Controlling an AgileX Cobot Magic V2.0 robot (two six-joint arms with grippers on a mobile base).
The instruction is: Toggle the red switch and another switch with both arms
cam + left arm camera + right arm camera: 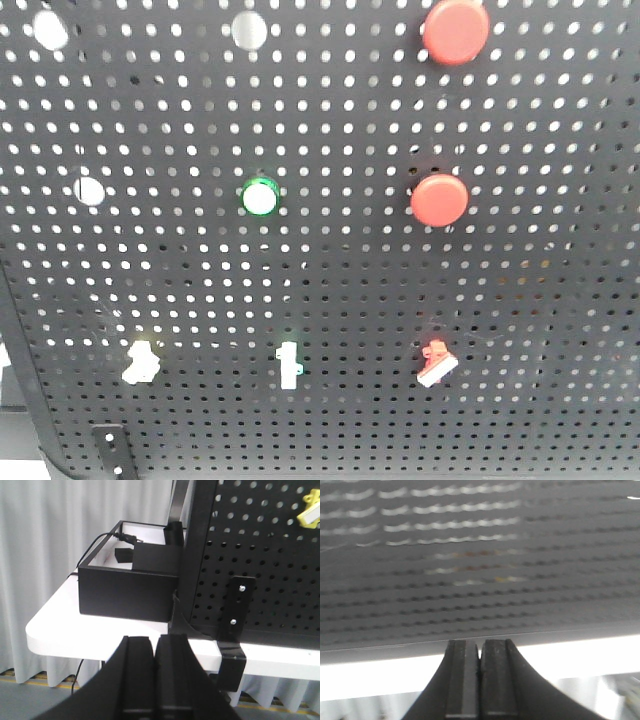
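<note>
The red switch (437, 362), a tiny red base with a short white lever, sits low on the right of the black pegboard (330, 270). The other switch (140, 362), pale yellow with a white lever, sits low on the left and also shows at the top right of the left wrist view as the yellow switch (310, 509). My left gripper (155, 642) is shut, empty, below and left of the board's corner. My right gripper (480, 647) is shut, empty, close under the board's lower edge. Neither arm appears in the front view.
Two big round red buttons (455, 30) (439, 198), a green-ringed white button (260, 197) and a green-based white toggle (289, 364) are on the board. A black open box (127, 587) stands on the white table (65, 625). A black bracket (235, 630) clamps the board.
</note>
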